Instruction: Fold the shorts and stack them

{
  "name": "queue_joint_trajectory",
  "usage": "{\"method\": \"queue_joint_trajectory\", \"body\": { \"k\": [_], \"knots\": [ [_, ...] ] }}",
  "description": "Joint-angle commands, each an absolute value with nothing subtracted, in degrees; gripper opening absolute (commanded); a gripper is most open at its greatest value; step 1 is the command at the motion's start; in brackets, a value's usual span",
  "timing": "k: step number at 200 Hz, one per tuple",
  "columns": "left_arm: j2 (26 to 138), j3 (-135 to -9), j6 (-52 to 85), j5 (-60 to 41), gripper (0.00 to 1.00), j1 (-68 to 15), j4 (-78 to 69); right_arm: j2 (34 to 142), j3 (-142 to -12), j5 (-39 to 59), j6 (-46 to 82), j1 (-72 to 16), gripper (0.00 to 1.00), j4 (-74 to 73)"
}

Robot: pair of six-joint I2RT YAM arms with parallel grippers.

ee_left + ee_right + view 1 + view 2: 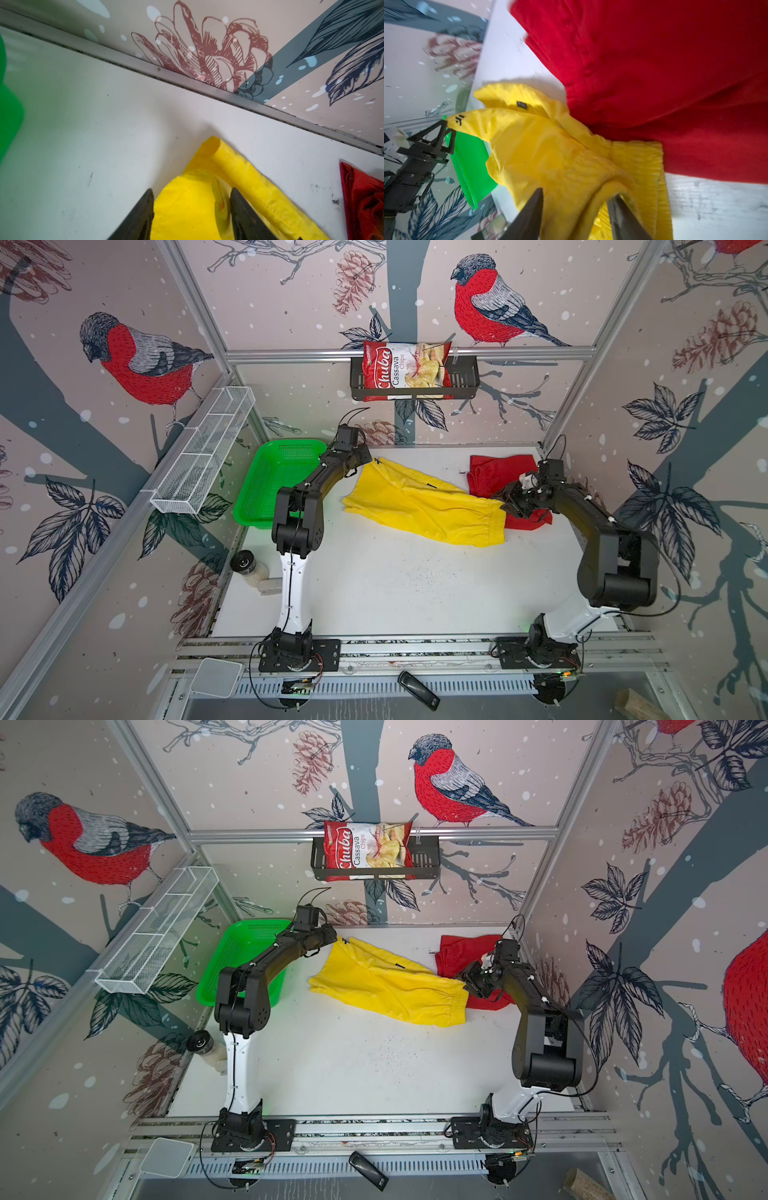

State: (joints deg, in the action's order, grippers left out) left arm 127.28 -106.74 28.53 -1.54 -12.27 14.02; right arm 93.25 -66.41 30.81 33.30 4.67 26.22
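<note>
Across the counter (395, 593) from 11 to 2 o'clock, the yellow shorts (424, 506) lie wrinkled, seemingly doubled leg over leg. Their gathered waistband overlaps the red shorts (494, 472), a flat folded packet at 2 o'clock, so I judge the folding part done and the stacking left. The left fingers (141, 216) at the hem and the right fingers (529, 214) at the waistband stand apart, straddling yellow cloth.

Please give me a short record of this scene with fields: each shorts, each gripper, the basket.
red shorts: folded flat at far right of table
yellow shorts: spread out, waistband end lying over red shorts
left gripper: open, astride a yellow leg hem
right gripper: open, astride the yellow waistband
green basket: far left of table
</note>
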Motion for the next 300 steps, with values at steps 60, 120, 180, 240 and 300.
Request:
{"method": "queue_joint_trajectory", "body": {
  "k": [60, 120, 180, 240, 300],
  "knots": [
    [107.2, -82.8, 28.1, -3.4, 0.64, -12.4, 3.1, 78.6, -64.1, 12.2, 35.0, 0.1, 0.60, 18.4],
    [104.6, -67.1, 32.4, -12.9, 0.34, -12.7, -3.7, 76.7, -57.6, 5.0, 34.2, -22.4, 0.59, 9.4],
    [105.8, -60.0, 32.5, -9.8, 0.04, -12.8, -3.5, 99.2, -66.7, 8.8, 33.2, -36.7, 0.58, 1.0],
    [109.0, -54.8, 34.4, -4.5, 0.01, -12.8, -4.4, 116.7, -80.5, 11.0, 30.6, -38.5, 0.57, 1.8],
    [109.2, -53.8, 34.6, -3.9, 0.01, -12.8, -5.0, 128.7, -91.3, 12.9, 28.4, -33.8, 0.57, 4.5]
  ]
}}
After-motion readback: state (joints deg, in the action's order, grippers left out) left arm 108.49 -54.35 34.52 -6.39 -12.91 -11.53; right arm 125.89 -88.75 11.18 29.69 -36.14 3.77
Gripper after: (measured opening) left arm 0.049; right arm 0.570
